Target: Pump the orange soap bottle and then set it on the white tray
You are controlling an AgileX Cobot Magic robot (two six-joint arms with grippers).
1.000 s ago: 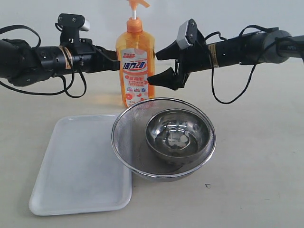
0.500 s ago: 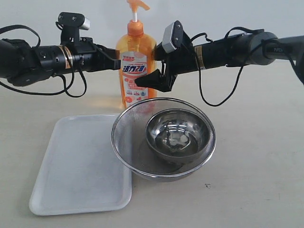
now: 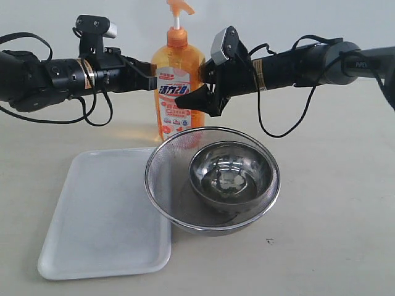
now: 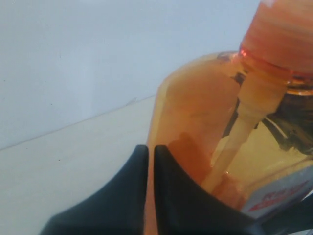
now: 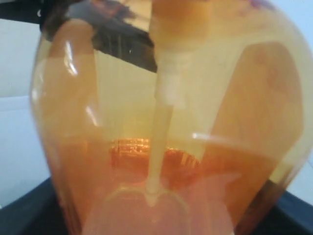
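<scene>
Two arms are flanking the orange soap bottle (image 3: 177, 86) on worktop (image 3: 336, 246), 12 o'clock of strainer (image 3: 162, 206). R end effector (image 3: 196, 89), just moved in, is narrowing round it, grip unconfirmed; L end effector (image 3: 148, 79) is sitting clenched at 9 o'clock. Pump's not pressed yet.

Soap bottle (image 3: 178, 86) at back, behind strainer (image 3: 165, 179); bowl (image 3: 203, 179) inside strainer; tray (image 3: 92, 216) left, just beside strainer.
</scene>
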